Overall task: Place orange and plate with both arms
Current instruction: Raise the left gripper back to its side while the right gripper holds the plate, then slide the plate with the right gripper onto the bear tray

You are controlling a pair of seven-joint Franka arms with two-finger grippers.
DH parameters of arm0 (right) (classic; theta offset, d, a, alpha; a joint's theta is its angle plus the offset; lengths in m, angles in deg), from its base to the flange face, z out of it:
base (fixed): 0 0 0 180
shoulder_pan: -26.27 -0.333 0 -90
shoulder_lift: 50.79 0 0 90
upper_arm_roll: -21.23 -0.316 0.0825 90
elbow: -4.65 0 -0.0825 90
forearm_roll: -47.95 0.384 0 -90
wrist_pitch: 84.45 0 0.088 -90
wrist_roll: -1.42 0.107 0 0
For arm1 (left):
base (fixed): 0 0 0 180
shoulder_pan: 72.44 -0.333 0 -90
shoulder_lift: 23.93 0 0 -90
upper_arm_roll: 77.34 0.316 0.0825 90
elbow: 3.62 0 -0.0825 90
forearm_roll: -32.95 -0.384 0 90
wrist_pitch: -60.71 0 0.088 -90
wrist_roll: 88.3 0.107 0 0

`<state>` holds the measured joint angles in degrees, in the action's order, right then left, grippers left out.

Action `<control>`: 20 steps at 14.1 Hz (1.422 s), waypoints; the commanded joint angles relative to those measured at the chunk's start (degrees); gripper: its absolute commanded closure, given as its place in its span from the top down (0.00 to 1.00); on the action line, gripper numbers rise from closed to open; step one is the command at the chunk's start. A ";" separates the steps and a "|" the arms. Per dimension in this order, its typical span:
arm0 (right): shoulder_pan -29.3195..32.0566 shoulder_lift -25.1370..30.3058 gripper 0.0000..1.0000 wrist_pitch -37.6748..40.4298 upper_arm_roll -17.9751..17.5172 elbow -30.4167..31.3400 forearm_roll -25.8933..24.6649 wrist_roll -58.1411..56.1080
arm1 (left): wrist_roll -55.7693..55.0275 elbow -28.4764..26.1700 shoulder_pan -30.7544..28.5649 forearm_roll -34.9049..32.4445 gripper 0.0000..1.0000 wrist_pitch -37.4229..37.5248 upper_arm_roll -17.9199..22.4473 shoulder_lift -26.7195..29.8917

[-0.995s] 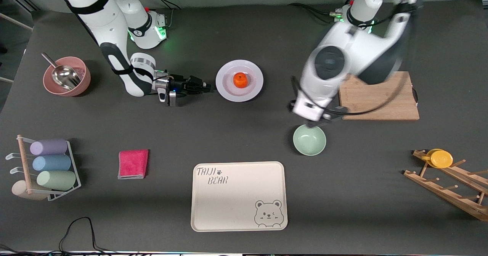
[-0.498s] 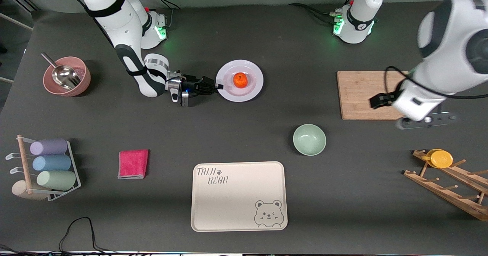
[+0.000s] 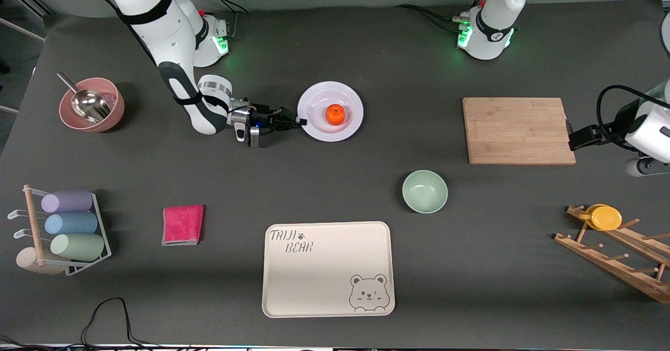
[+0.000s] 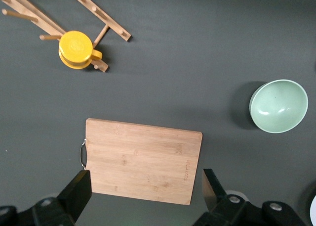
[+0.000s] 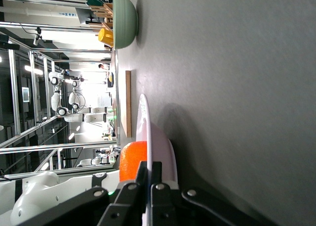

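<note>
The white plate (image 3: 352, 100) lies on the table, farther from the front camera than the pale green bowl, with the orange (image 3: 335, 114) on its middle. My right gripper (image 3: 299, 122) is low at the plate's edge on the right arm's side and is shut on the rim. In the right wrist view the gripper (image 5: 149, 179) pinches the plate's rim (image 5: 143, 122), with the orange (image 5: 132, 159) just past the fingers. My left gripper (image 3: 576, 137) is open and empty in the air beside the wooden cutting board's end; in the left wrist view the gripper (image 4: 144, 191) hangs over the board.
A cutting board (image 3: 517, 130), a pale green bowl (image 3: 424, 191), a cream bear tray (image 3: 327, 269), and a wooden rack with a yellow cup (image 3: 605, 217). At the right arm's end are a pink cloth (image 3: 182, 224), a pink bowl with a scoop (image 3: 92, 104) and a rack of cups (image 3: 65, 230).
My left arm swung from over the green bowl out past the cutting board's end. My right gripper reached the plate's rim and closed on it; plate and orange shifted slightly.
</note>
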<state>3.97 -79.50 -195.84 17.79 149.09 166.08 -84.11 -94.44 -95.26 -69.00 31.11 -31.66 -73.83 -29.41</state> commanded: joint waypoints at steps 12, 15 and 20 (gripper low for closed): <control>5.16 10.47 0.00 -0.67 0.09 -11.86 -7.12 20.05 | 0.26 3.22 0.43 -1.41 1.00 4.48 -2.89 0.12; 6.13 0.44 0.00 -0.67 0.62 -25.65 -8.18 24.42 | 0.09 3.22 0.43 -1.41 1.00 4.48 -2.98 0.03; 6.13 -16.96 0.00 -0.76 5.80 -54.29 -15.36 38.04 | 0.08 3.84 0.43 -1.15 1.00 6.67 -2.98 0.21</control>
<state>10.13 -88.15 -197.23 21.88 109.21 154.86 -53.43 -94.42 -92.87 -69.02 30.61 -27.41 -76.98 -29.39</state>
